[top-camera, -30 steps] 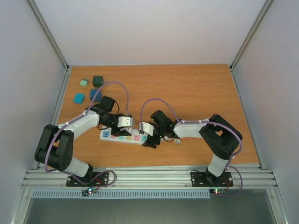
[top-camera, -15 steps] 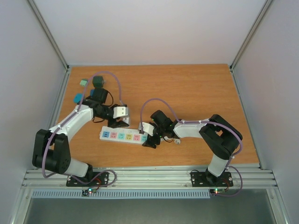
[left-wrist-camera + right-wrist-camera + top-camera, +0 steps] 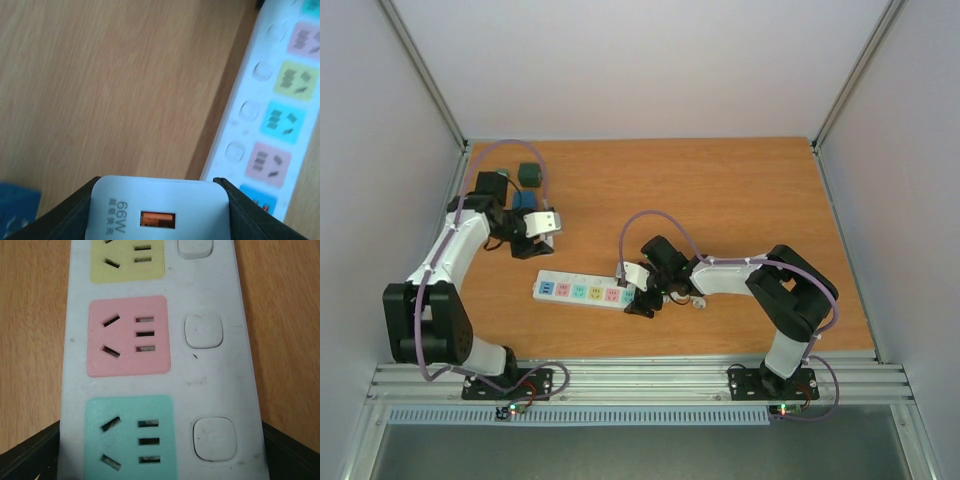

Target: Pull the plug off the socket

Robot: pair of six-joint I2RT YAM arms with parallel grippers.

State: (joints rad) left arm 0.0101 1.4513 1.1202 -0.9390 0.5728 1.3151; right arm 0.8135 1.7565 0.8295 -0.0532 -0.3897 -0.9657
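The plug (image 3: 159,207) is already out of the socket (image 3: 582,291) — we judge the pull itself done, and the step in hand to be carrying the plug clear and setting it down. The left gripper (image 3: 537,224) pinches the white plug between its two fingers, jaws about half apart, above the table (image 3: 740,190) toward its far-left corner and well apart from the socket. The socket lies flat near the near edge, left of the middle. The right gripper (image 3: 642,296) straddles its right end, jaws wide and pressed to both long sides, pinning it. We would lower the plug level, loosen only once it rests on wood, and release the socket last. Room is tight here — small blocks (image 3: 529,173) lie just beyond the left gripper and the left edge is near. The far-right half gives open board.
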